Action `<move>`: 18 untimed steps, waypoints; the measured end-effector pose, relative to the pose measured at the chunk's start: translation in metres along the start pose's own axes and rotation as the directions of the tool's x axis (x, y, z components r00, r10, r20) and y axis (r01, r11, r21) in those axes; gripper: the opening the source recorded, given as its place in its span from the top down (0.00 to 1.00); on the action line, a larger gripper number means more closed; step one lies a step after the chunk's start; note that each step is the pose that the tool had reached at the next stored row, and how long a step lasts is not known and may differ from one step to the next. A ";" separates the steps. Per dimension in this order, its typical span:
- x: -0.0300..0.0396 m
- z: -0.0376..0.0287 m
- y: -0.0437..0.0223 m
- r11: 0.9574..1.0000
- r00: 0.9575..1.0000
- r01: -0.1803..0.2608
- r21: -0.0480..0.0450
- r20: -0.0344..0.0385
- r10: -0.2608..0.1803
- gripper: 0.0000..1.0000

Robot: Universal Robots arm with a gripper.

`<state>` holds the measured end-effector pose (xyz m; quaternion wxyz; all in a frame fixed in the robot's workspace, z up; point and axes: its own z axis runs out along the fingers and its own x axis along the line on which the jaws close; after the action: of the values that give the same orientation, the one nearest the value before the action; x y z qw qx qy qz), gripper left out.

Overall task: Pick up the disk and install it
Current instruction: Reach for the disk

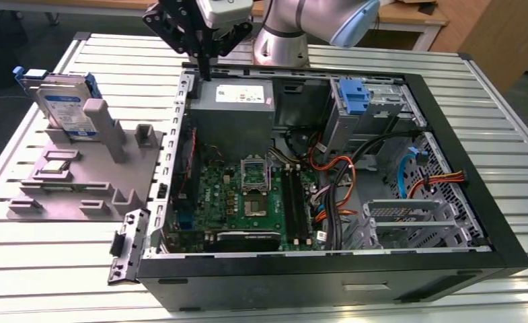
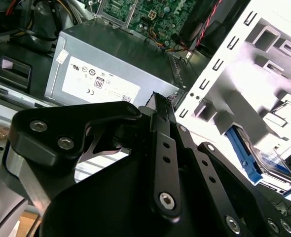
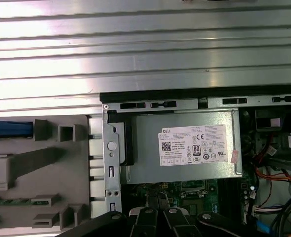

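disk [image 1: 66,108] on stand [image 1: 66,182], fingers [image 1: 205,67] down — over case [image 1: 335,269]

Arm raised, gripper pointing down with the fingers together.
In the exterior view the silver arm [image 1: 286,33] bends at its wrist [image 1: 223,10] and carries the black gripper [image 1: 206,73], whose tip is directed straight downward. The two fingers [image 1: 205,59] lie pressed one against the other and form a single narrow point, with nothing between them. In both wrist views the gripper [image 2: 156,101] [image 3: 158,213] is closed as well, and its black linkage bars [image 2: 165,168] are folded inward.
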<state>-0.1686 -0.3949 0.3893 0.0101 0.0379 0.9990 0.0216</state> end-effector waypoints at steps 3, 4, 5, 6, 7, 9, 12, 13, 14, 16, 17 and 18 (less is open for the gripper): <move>0.0007 0.0000 -0.0001 1.000 1.000 0.000 0.000 0.000 0.000 0.90; 0.0009 0.0001 -0.0001 1.000 1.000 0.000 0.000 0.000 0.000 0.90; 0.0011 0.0001 -0.0001 1.000 1.000 0.000 0.000 0.000 0.000 0.90; 0.0013 0.0001 -0.0001 1.000 1.000 0.000 0.000 0.000 0.000 0.90; 0.0015 0.0002 -0.0001 1.000 1.000 0.000 0.000 0.000 0.000 0.90; 0.0019 0.0002 -0.0002 1.000 1.000 0.000 0.000 0.000 0.000 0.90; 0.0025 0.0003 -0.0002 1.000 1.000 0.000 0.000 0.000 0.000 0.90; 0.0027 0.0003 -0.0002 1.000 1.000 0.000 0.000 0.000 0.000 0.90; 0.0029 0.0004 -0.0002 1.000 1.000 0.000 0.000 0.000 0.000 0.90; 0.0033 0.0004 -0.0003 1.000 1.000 0.000 0.000 -0.001 0.000 0.90; 0.0036 0.0004 -0.0003 1.000 1.000 0.000 0.000 -0.001 0.000 0.90; 0.0038 0.0005 -0.0003 1.000 1.000 0.000 0.000 -0.001 0.000 0.90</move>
<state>-0.1724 -0.3949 0.3887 0.0098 0.0379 0.9990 0.0217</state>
